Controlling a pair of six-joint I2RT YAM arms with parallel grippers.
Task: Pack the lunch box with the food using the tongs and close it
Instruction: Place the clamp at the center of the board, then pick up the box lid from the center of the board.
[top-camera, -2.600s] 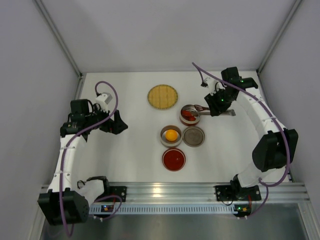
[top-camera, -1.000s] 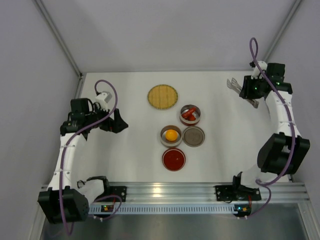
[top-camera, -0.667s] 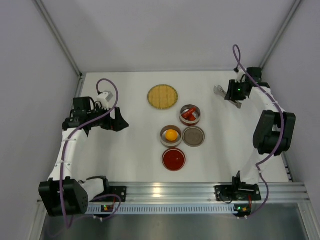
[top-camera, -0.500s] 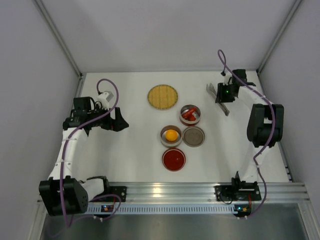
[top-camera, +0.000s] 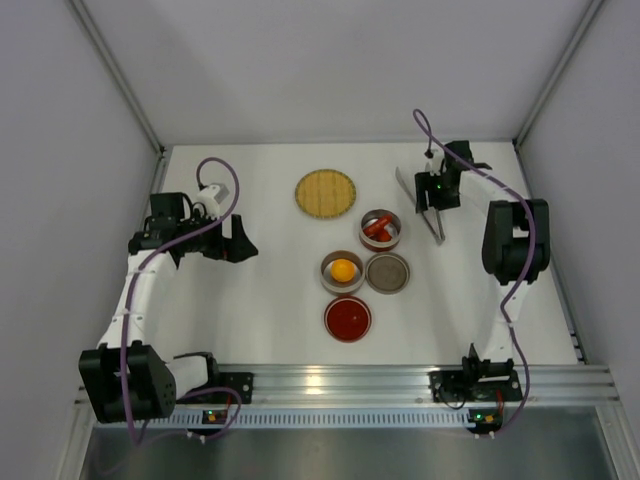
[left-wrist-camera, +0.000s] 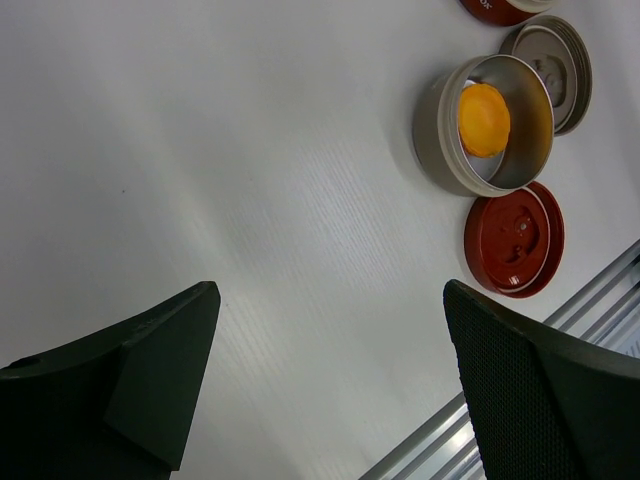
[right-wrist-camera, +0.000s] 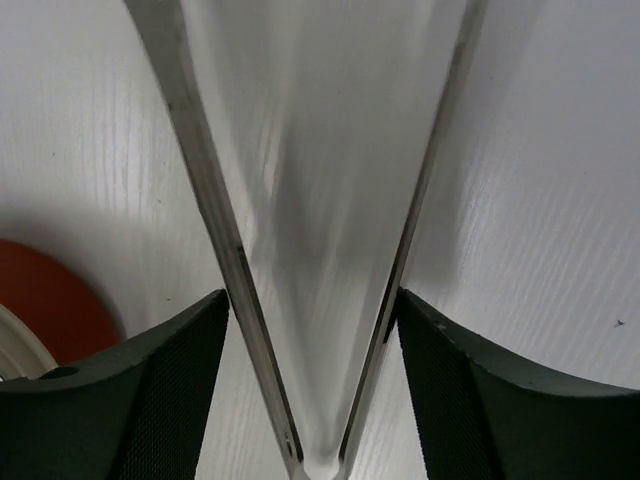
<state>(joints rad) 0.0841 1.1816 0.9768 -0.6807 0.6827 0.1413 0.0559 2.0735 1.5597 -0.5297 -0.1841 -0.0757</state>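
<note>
**Food Packed, Lids Not Yet On**

From above, the orange piece (top-camera: 343, 269) and the red pieces (top-camera: 375, 228) are seen inside the lunch box tins (top-camera: 326, 277). The red lid (top-camera: 347, 318) and the grey lid (top-camera: 387, 272) are lying beside them, so closing is judged to be left. The tongs (top-camera: 436, 230) are found near the right of the tins, held by the right hand (top-camera: 436, 190). They are slanted, with tips toward the back wall and the joined end toward the front.

In the left wrist view, the left hand (left-wrist-camera: 330, 290) is seen wide open with nothing in it.

In the right wrist view, both tongs arms are touched by the fingers (right-wrist-camera: 150, 400).
</note>
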